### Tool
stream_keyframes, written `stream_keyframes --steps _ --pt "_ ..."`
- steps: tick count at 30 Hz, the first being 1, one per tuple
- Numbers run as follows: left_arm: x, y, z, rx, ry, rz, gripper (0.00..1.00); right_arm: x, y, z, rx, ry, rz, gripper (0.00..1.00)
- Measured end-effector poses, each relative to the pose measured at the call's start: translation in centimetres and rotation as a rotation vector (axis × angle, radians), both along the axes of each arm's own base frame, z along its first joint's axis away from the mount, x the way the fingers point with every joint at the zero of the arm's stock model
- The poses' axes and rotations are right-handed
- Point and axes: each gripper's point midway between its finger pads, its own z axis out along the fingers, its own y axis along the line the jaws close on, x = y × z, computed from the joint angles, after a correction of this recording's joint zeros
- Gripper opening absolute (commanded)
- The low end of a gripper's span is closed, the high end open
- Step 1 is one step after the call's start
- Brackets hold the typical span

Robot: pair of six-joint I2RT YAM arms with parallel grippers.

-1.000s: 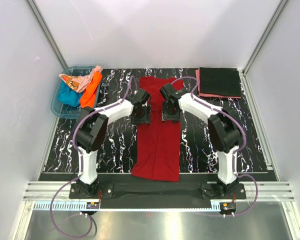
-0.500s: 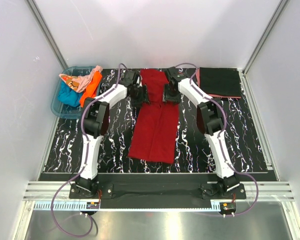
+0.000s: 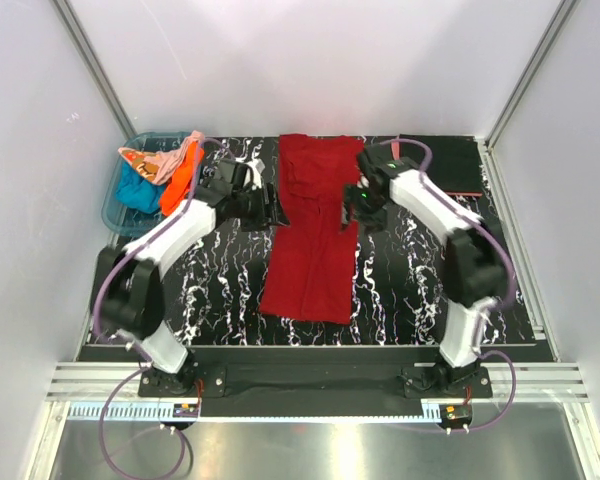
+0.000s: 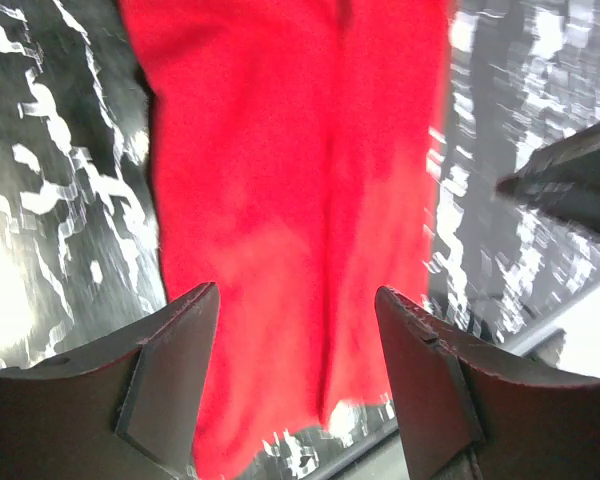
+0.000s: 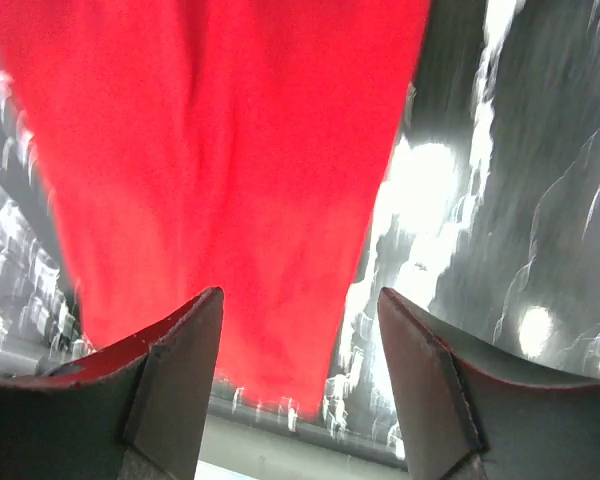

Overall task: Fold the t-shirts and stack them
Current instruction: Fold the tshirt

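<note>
Change: my left gripper (image 3: 272, 205) and right gripper (image 3: 364, 205) had let go and drawn off to either side; both jaws stood wide, empty.
Red shirt (image 3: 315, 235): lay flat mid-table, reaching the far edge.
Meaning: laid out, I judged; folding due.

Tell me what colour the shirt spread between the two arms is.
The shirt is plain dark red, clearest in the top view.
</note>
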Motion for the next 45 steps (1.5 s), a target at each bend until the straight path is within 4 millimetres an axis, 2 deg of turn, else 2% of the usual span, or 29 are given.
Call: stream_keyframes --steps 3,5,7,10,12,15,17,23,34,41,45 --pt "-3.3 0.9 2.6 -0.042 -0.069 -0.013 0.69 -5.2 -0.9 1.7 0.076 0.001 -0.001 0.69" --pt "-5.2 1.3 2.2 -0.055 -0.067 -0.022 0.69 -8.7 -1.1 1.8 0.143 0.013 -0.001 0.65" --pt "-7.7 1.8 0.1 -0.061 -0.02 -0.035 0.69 -11.9 -1.2 0.8 0.205 0.062 -0.002 0.64" --pt "-11.8 2.8 -4.7 -0.046 0.118 -0.044 0.69 -16.0 -0.9 -2.1 0.28 0.164 -0.017 0.64" --pt "-14.4 3.6 -7.2 -0.032 0.199 -0.044 0.69 -18.5 -1.1 -3.8 0.307 0.228 -0.038 0.64" --pt "-17.0 4.3 -9.2 -0.026 0.269 -0.045 0.69 -20.7 -1.1 -4.8 0.359 0.262 -0.063 0.64" --pt "-17.6 4.1 -9.4 -0.047 0.275 -0.051 0.68 -21.3 -0.9 -5.2 0.396 0.262 -0.07 0.64" --pt "-17.4 3.7 -9.6 -0.083 0.249 -0.031 0.64 -22.8 -0.4 -7.1 0.439 0.306 -0.085 0.63" --pt "-17.6 3.0 -9.8 -0.134 0.245 0.007 0.55 -21.4 0.7 -7.3 0.486 0.271 -0.104 0.57" --pt "-17.6 3.0 -10.2 -0.137 0.255 0.017 0.45 -21.2 1.9 -7.4 0.514 0.286 -0.076 0.55" --pt "-17.7 3.0 -10.3 -0.135 0.258 0.022 0.38 -21.2 2.1 -7.5 0.512 0.282 -0.072 0.49"
